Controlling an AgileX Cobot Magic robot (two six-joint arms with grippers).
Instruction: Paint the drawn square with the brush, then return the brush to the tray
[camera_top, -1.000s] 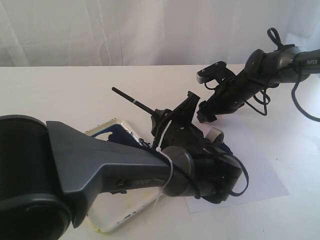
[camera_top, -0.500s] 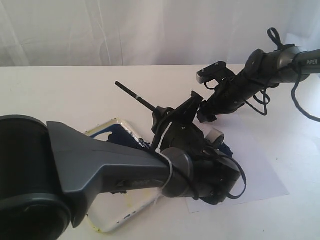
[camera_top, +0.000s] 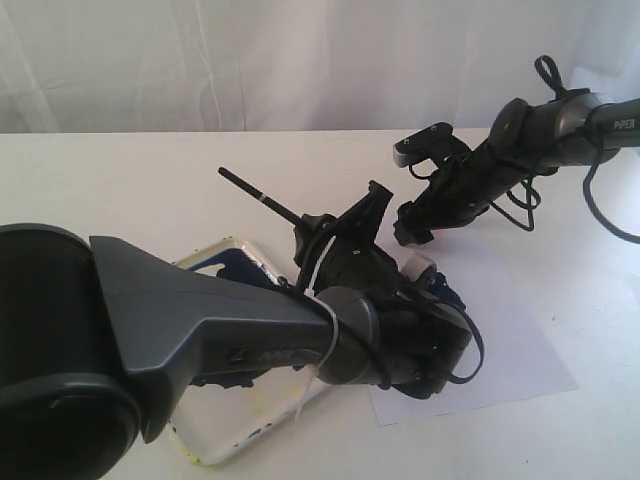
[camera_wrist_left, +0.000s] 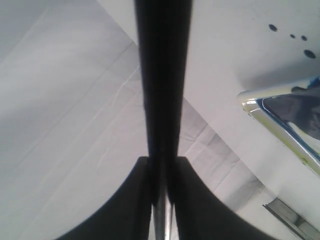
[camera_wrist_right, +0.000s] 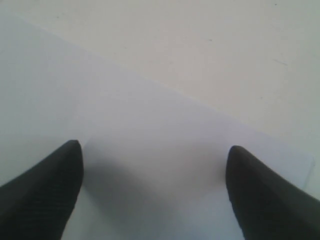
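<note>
**wet brush, crowded table – what i'd worry about**

the left gripper (camera_wrist_left: 162, 165) is clamped on the brush (camera_top: 262, 197). the handle pokes up and back over the table (camera_top: 120, 180), and the bristle end is hidden under the wrist, so i can't tell if it's on the paper (camera_top: 530, 350) or lifted.

the square is mostly behind the left arm (camera_top: 200, 330) too. only a dark blue sliver (camera_top: 450, 297) peeks out, which i'd guess is part of it.

the stick is so thin it could swivel in the grip and smear paint outside the lines, or drip on the way to the tray (camera_top: 228, 247), which sits just beside the paper, half under the arm.

the right gripper (camera_wrist_right: 155, 165) hangs wide open and empty over the far part of the paper, close to the left one – swing carelessly and they could bump.
</note>
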